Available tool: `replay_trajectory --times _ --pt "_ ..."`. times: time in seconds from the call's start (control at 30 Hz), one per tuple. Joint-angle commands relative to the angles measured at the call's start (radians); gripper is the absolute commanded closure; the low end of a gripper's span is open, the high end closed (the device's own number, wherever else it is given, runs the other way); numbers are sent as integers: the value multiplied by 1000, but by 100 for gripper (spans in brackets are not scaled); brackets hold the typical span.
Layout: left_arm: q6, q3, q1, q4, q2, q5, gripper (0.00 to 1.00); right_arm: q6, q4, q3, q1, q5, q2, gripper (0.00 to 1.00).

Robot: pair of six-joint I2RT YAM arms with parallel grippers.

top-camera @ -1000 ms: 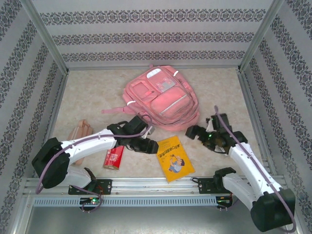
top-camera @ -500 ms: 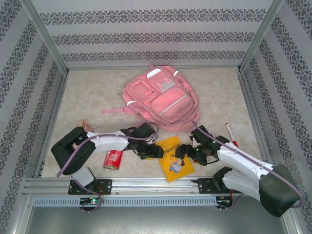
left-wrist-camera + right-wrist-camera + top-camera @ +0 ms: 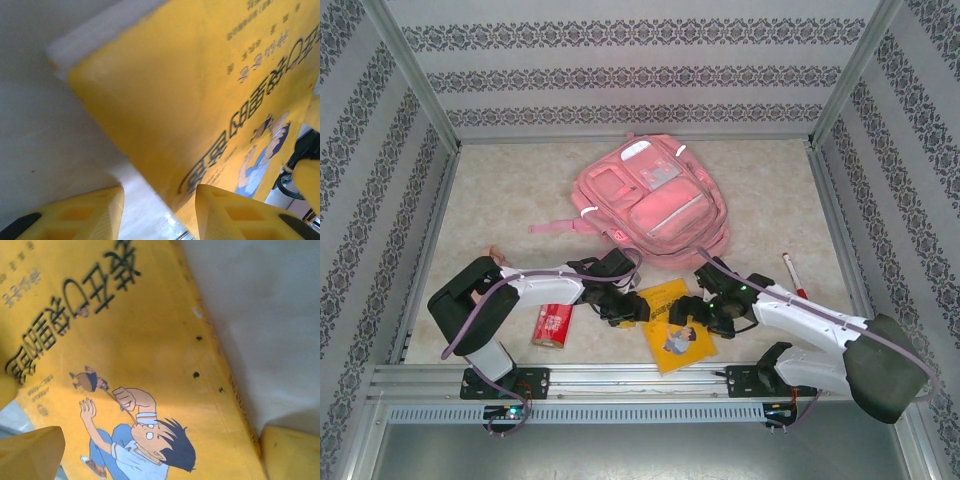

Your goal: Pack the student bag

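1. Lying flat on the far half of the table (image 3: 510, 200), the backpack (image 3: 650, 200) sits straight beyond both pincers. Its long axis slants from far-left to near-right.
2. Between the backpack and the arms lies the book (image 3: 682, 348), its long axis running near-to-far and slightly skewed. Its far end is near the backpack's lower edge.
3. The left pincer (image 3: 640, 308) is at the book's left long edge. In the wrist view its fingers (image 3: 75, 215) stand partly apart astride that edge, with no visible pinch.
4. The right pincer (image 3: 684, 314) is over the opposite side with its jaws wide, one finger on the cover and one at the edge.
5. Both pincers are about equally near the backpack, so the book would have to travel away from the arms. I cannot make out any open pocket.
6. The backpack is soft pink fabric, slumped, with pale patches and loose straps. The book is a thin, glossy yellow paperback that would likely flex when lifted. The table is smooth and pale with a mottled pattern.
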Motion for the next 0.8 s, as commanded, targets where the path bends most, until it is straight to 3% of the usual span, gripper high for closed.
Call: replay_trajectory --times 0.0,0.13,0.3,0.43,0.77 --pt "-4 -1 23 21 18 -116 57 -90 -21 77 27 -94 27 2" --pt "-16 -4 25 9 5 -127 57 -193 -170 132 9 -65 72 2" --pt "4 28 26 -115 -4 -198 61 -269 -182 135 -15 -57 88 16" --pt "13 46 29 -195 -4 -250 63 -339 -227 131 -62 62 66 21" --pt "59 41 37 -216 81 -256 72 -341 -67 37 -71 -56 99 37"
